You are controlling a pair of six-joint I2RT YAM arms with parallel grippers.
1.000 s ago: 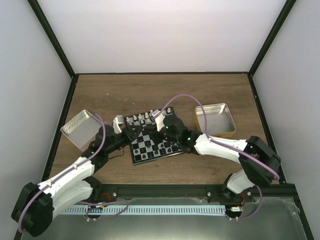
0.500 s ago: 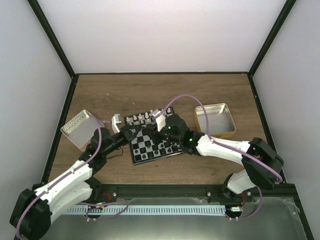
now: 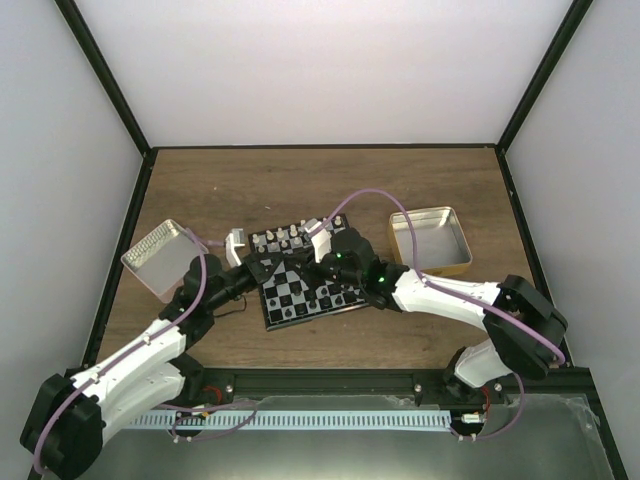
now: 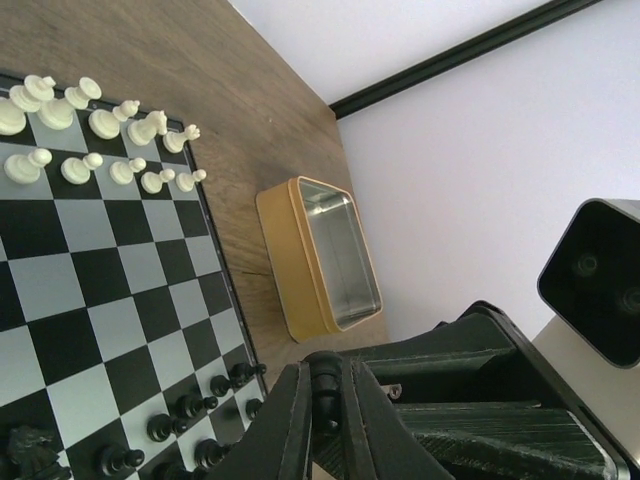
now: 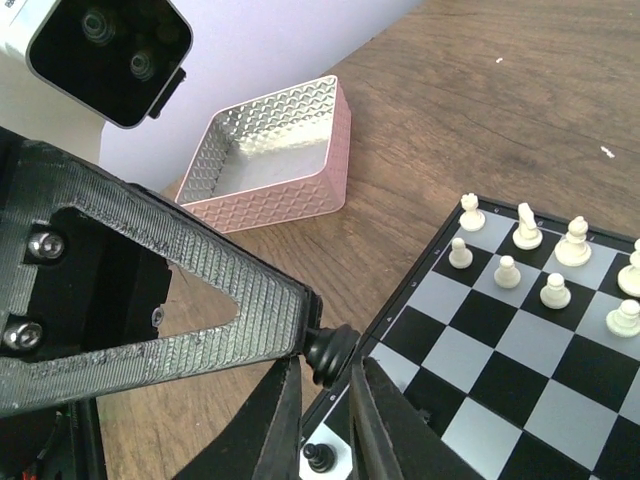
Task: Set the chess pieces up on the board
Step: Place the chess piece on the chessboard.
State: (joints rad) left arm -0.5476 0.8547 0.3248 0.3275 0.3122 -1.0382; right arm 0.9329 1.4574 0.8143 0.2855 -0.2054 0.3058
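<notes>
The board (image 3: 285, 296) lies in mid-table, and shows in the left wrist view (image 4: 90, 290) and the right wrist view (image 5: 560, 370). Black chess pieces (image 4: 185, 410) stand along its near side, with one pawn (image 5: 318, 457) at the corner. My left gripper (image 3: 283, 268) is shut on the head of one black piece (image 4: 325, 385), held sideways above the board. My right gripper (image 3: 300, 268) meets it there. In the right wrist view my right gripper (image 5: 325, 375) has its fingers slightly open around the base of that piece (image 5: 330, 350).
White pieces (image 3: 285, 238) fill the board's far rows (image 4: 100, 120). A silver-pink tin (image 3: 160, 258) stands left of the board (image 5: 270, 165). A gold tin (image 3: 430, 240) stands to the right (image 4: 325, 255). Black frame rails border the table.
The left forearm has risen a little. Both grippers stay together over the board with the black piece between them.
</notes>
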